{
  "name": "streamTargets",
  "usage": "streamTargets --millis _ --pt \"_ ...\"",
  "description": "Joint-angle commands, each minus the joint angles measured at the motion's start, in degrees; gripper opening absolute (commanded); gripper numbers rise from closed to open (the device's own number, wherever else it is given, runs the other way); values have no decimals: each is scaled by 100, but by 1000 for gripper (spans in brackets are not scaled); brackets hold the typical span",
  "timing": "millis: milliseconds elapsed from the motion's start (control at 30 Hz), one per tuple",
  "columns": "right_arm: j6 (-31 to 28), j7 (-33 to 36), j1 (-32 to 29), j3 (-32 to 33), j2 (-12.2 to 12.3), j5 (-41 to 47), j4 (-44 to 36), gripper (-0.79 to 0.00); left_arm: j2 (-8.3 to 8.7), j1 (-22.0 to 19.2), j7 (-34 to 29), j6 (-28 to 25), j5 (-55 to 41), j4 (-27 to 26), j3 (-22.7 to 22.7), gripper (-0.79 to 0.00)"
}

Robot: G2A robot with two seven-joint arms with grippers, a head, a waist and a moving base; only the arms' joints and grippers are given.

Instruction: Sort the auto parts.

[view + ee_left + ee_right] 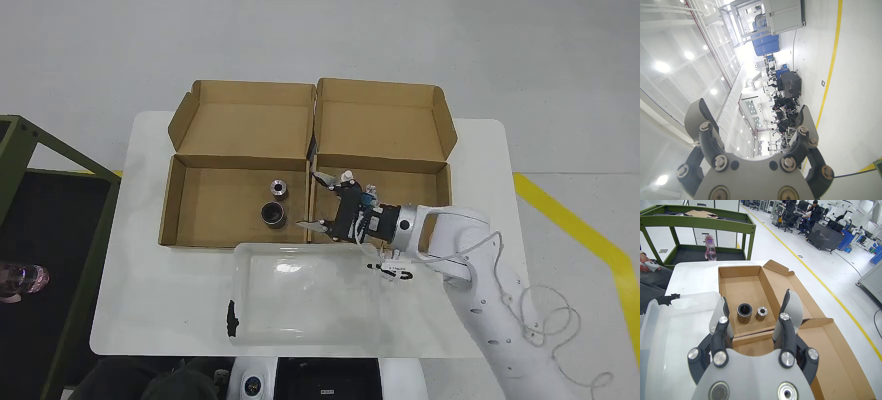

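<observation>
Two metal cylinders stand in the left cardboard box: a dark ring-topped sleeve and a smaller silver bushing. My right gripper hovers open and empty over the seam between that box and the right cardboard box, fingers pointing toward the two parts. My left gripper is open, holds nothing and points out across the hall.
A clear plastic bin with black tape on its rim sits at the table's front, just under the right wrist. Both boxes have lids folded back. A green cart with a bottle stands beyond the table's left side.
</observation>
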Motion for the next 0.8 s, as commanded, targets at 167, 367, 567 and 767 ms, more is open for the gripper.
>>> streamTargets --millis 167,367,567,767 --pt "77 -485 -823 712 152 -241 -535 -203 0 0 0 0 0 0 0 0" --pt "135 -908 -1502 1263 261 -467 -667 -123 0 0 0 0 0 0 0 0" --pt "591 -1585 -2236 1866 337 -758 -860 -123 0 0 0 0 0 0 0 0" --pt "910 -2151 -2914 2341 391 -915 -906 -99 0 0 0 0 0 0 0 0"
